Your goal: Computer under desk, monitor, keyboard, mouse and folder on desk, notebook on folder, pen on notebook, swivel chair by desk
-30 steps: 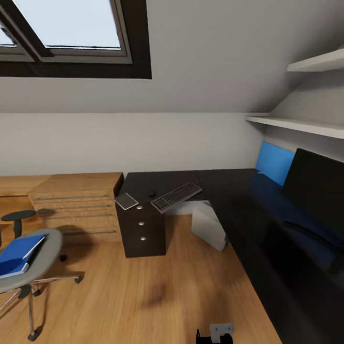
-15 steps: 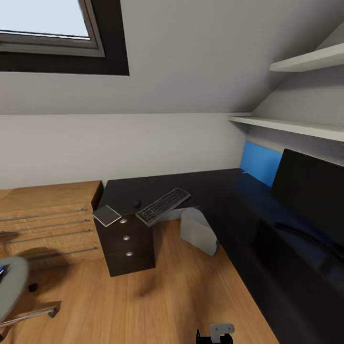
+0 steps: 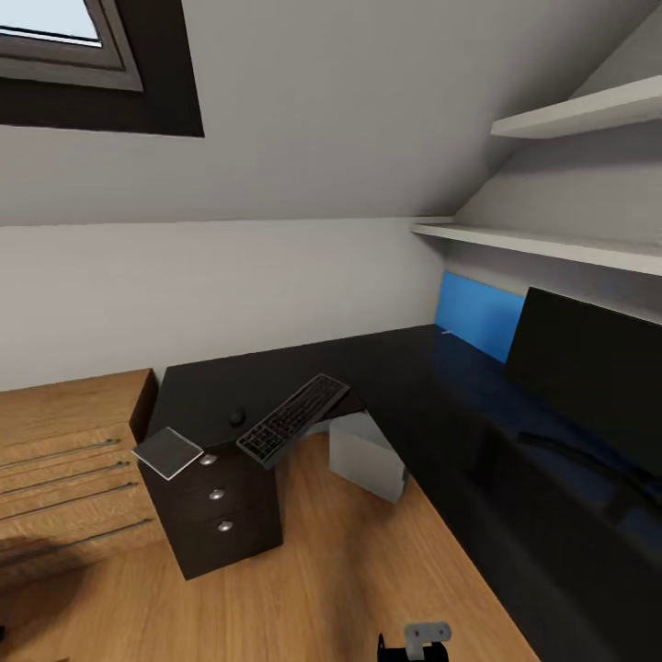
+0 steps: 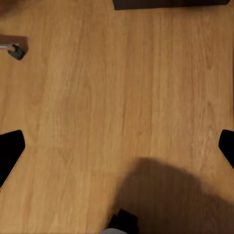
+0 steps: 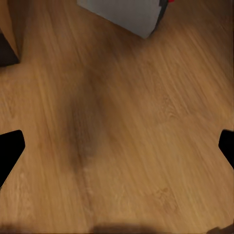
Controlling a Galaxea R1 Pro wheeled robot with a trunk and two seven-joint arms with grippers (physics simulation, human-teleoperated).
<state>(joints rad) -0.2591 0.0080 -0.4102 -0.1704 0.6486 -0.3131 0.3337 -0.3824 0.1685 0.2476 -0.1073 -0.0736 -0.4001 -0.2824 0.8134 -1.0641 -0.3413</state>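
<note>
The glossy black desk (image 3: 395, 377) runs along the wall and down the right side. The black monitor (image 3: 588, 368) stands on its right wing before the blue back panel (image 3: 478, 314). The keyboard (image 3: 292, 418) lies askew, overhanging the desk's front edge, with the small black mouse (image 3: 237, 416) just left of it. The grey notebook (image 3: 168, 452) sticks out over the desk's left corner. The grey computer (image 3: 368, 455) (image 5: 126, 14) stands on the floor under the desk. A caster of the swivel chair (image 4: 14, 48) shows. Left gripper (image 4: 117, 151) and right gripper (image 5: 117, 151) hang open over bare floor. The folder and the pen are out of view.
A black three-drawer cabinet (image 3: 216, 506) stands under the desk's left end, beside a light-wood drawer chest (image 3: 64, 460). White shelves (image 3: 552, 244) hang above the desk's right wing. Oak floor (image 3: 349, 570) stretches between me and the desk.
The head view has swung to the right, so the swivel chair with the blue folder slid out at the left. The desk's things have not moved.
</note>
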